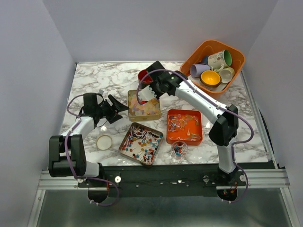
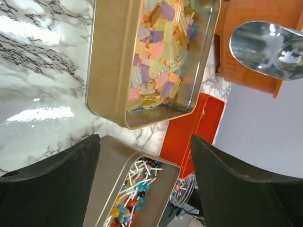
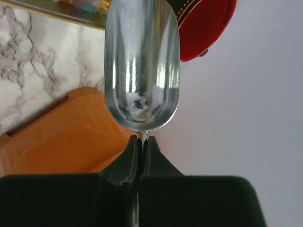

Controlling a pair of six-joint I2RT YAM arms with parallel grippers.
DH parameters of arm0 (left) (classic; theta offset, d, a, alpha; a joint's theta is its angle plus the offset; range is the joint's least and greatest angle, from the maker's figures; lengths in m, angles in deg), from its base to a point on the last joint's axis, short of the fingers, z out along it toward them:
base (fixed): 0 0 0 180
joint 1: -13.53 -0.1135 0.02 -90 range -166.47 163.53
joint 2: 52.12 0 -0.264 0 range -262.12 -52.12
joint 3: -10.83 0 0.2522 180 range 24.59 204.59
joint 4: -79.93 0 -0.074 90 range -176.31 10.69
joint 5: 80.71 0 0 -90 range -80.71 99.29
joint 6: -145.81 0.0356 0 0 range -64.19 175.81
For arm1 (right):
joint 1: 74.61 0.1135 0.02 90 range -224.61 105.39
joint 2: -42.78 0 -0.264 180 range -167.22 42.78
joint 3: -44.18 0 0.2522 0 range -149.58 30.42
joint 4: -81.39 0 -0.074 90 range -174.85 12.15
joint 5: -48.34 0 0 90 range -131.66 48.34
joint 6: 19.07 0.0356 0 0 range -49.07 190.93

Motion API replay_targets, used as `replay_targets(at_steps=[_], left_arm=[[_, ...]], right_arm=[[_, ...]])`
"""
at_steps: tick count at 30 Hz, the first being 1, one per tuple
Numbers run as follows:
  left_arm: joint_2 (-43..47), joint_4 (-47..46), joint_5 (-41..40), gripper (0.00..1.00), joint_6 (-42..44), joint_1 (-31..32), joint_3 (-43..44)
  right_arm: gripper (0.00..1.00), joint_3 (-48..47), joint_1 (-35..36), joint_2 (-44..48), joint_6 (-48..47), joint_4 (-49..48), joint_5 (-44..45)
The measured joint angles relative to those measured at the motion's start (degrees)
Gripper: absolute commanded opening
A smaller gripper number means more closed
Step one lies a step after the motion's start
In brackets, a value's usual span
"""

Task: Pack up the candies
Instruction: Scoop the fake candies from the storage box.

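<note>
The right pincer (image 3: 140,142) is closed tight on the thin handle of a metal scoop (image 3: 142,61), whose bowl points away from the wrist. From above, the scoop hangs at the far edge of a gold tin (image 2: 110,66) filled with pastel squares (image 2: 158,56). A red mug (image 1: 143,75) stands just behind this pincer, close to its wrist.

The left pincer (image 2: 146,146) is wide open and holds nothing. Its black fingers (image 2: 57,184) are spread just left of the gold tin, level with its near corner. Below them is the corner of a second tin (image 2: 106,179), which holds stick sweets (image 1: 142,144) in red, blue and yellow.

To the right of the two tins lies an orange tray (image 1: 168,127) with wrapped sweets (image 1: 184,125) scattered in it. A small clear cup (image 1: 179,150) of mixed sweets stands just in front of the tray, near the table's front edge. A round lid (image 1: 104,142) lies flat to the left of the second tin, close by the left arm.

In the far right corner of the marble table (image 1: 104,80) an orange basket (image 1: 236,59) holds several mugs (image 1: 218,61), well apart from the left pincer but close to the right one.
</note>
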Motion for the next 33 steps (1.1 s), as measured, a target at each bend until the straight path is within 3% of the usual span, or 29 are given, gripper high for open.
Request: replay_targets(at_steps=[17,33], left_arm=[[-4.9,-4.9,-2.2,0.82,-4.3,0.2,-1.5],[-5.2,-5.5,-2.7,0.82,-5.2,0.7,-1.6]], right_arm=[[0.01,6.4,5.4,-7.8,-10.7,-8.2,21.2],[0.01,13.2,10.7,-8.4,-12.6,-12.7,27.5]])
